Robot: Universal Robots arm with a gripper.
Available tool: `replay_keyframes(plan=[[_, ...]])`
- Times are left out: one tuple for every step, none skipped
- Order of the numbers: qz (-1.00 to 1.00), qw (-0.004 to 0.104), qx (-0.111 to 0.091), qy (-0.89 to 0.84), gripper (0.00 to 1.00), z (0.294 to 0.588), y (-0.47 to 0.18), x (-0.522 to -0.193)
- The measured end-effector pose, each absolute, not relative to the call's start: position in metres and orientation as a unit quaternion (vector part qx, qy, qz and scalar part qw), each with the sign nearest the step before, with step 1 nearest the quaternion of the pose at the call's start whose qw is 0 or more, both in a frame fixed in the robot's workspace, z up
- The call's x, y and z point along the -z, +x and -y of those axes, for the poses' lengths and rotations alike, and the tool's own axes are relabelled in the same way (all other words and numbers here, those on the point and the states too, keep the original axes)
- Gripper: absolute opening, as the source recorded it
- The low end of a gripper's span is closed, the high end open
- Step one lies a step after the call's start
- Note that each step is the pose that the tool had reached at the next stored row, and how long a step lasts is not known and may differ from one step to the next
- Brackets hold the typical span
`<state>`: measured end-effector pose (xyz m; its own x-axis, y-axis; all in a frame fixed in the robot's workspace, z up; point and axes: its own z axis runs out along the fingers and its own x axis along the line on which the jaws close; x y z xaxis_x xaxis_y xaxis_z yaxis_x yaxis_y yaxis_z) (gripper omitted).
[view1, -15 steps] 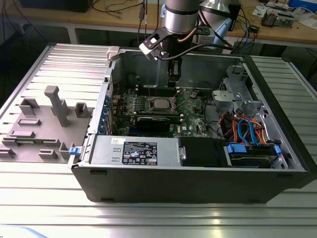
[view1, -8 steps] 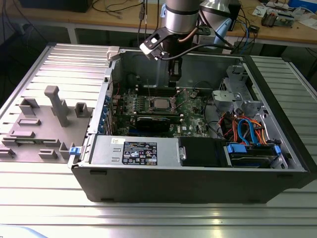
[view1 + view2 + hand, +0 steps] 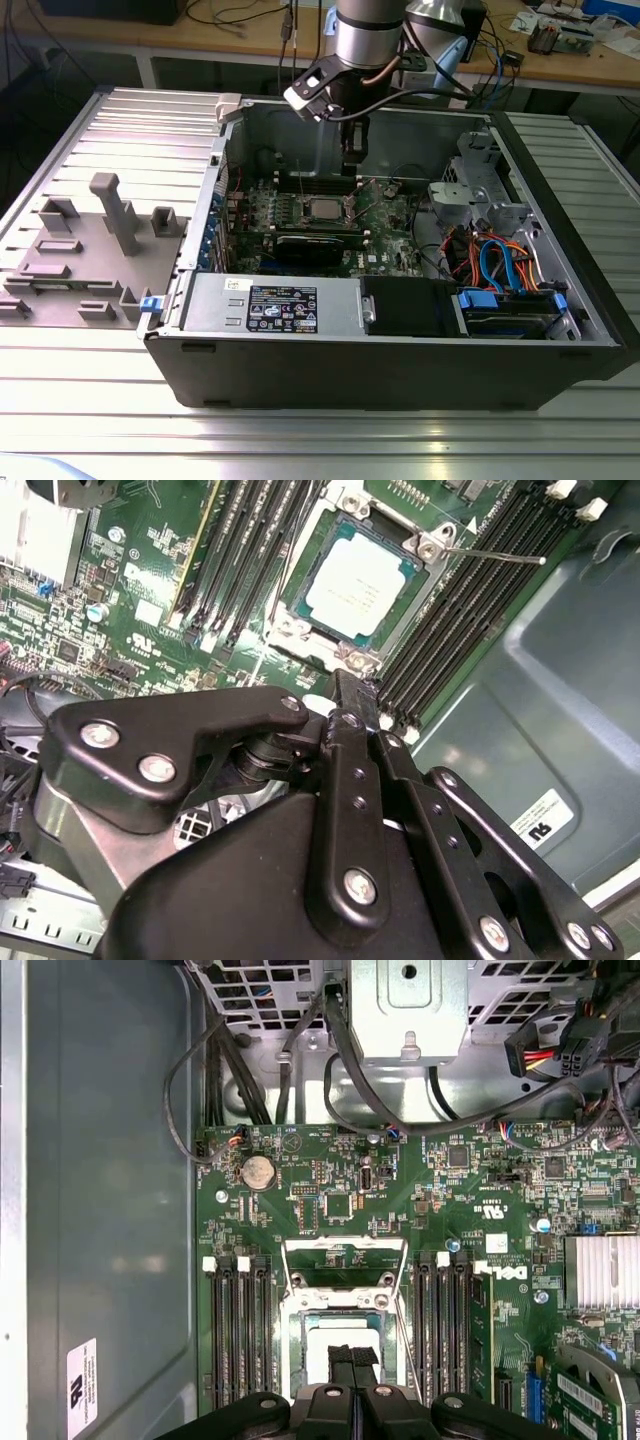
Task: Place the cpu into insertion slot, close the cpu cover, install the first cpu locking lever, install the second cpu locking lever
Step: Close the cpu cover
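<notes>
The cpu (image 3: 360,585) sits in the slot (image 3: 290,628), just beyond the tips of the claw (image 3: 345,690). The claw is clenched and empty, hanging just above it. The cover (image 3: 345,1246) stands open.

An electronics lab: open computer case (image 3: 400,372) on a ribbed metal table (image 3: 300,442), cable-strewn workbench (image 3: 180,36) behind.

First wrist view: black gripper (image 3: 352,1354), fingertips pressed together, hides middle of square dark insertion slot with silvery metal rim (image 3: 296,1345). Small flat silver-topped cpu (image 3: 340,1330) shows as pale patch, rest behind fingers. Slot's lower part hidden by gripper.
Second wrist view: gripper body covers near edge of green circuit board (image 3: 150,600) and slot's nearest corner.
Exterior view: cpu (image 3: 322,209) too small for detail.
</notes>
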<state>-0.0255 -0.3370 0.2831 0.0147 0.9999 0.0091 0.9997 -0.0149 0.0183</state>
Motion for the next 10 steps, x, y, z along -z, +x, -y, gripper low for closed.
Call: replay_keyframes(plan=[[-0.702,0.003,-0.01,0.712,0.11,0.337,-0.0253,-0.2831],[-0.702,0.003,-0.01,0.712,0.11,0.337,-0.025,-0.2831],[-0.702,0.003,-0.01,0.712,0.11,0.337,-0.0248,-0.2831],[-0.702,0.003,-0.01,0.712,0.11,0.337,-0.0246,-0.2831],[-0.702,0.003,-0.01,0.712,0.11,0.337,-0.0243,-0.2831],[-0.702,0.003,-0.01,0.712,0.11,0.337,-0.0241,-0.2831],[-0.702,0.003,-0.01,0.712,0.11,0.337,-0.0237,-0.2831],[-0.702,0.003,-0.01,0.712,0.11,0.337,-0.0232,-0.2831],[-0.702,0.003,-0.01,0.712,0.11,0.337,-0.0229,-0.2831],[-0.702,0.003,-0.01,0.712,0.11,0.337,-0.0227,-0.2831]])
